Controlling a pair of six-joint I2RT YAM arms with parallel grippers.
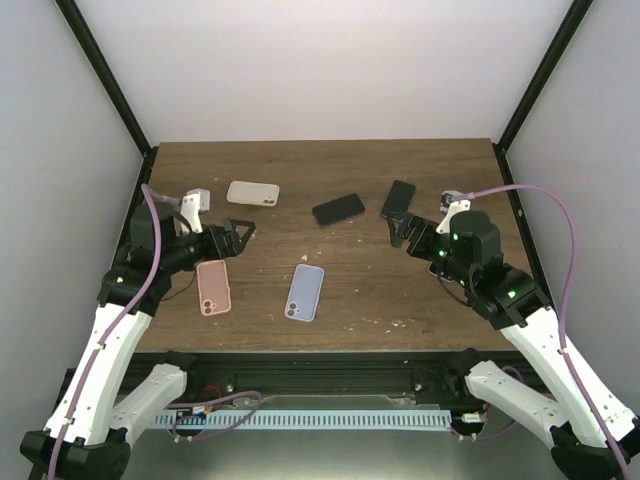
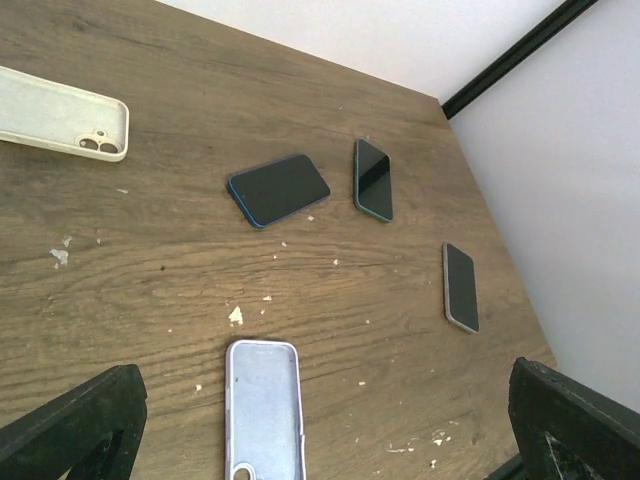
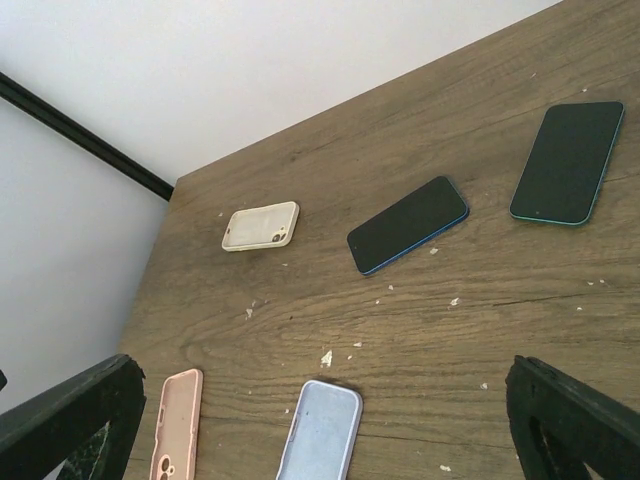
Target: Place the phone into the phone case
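Note:
Two dark phones lie screen up at the back: one blue-edged (image 1: 338,209) (image 2: 279,189) (image 3: 408,225), one teal-edged (image 1: 398,198) (image 2: 373,179) (image 3: 567,162). A third, silver-edged phone (image 2: 461,287) shows fully only in the left wrist view. A lavender case (image 1: 305,291) (image 2: 263,408) (image 3: 322,432) lies hollow side up near the front middle. Beside it is a pink case (image 1: 213,286) (image 3: 177,425), and a cream case (image 1: 252,193) (image 2: 60,125) (image 3: 260,226) lies at the back left. My left gripper (image 1: 236,240) (image 2: 325,400) hovers open above the pink case's far end. My right gripper (image 1: 398,232) (image 3: 322,385) hovers open by the teal-edged phone. Neither holds anything.
The wooden table (image 1: 420,290) carries small white flecks. Black frame posts (image 1: 530,85) rise at the back corners against white walls. The table's front edge runs just ahead of both arm bases.

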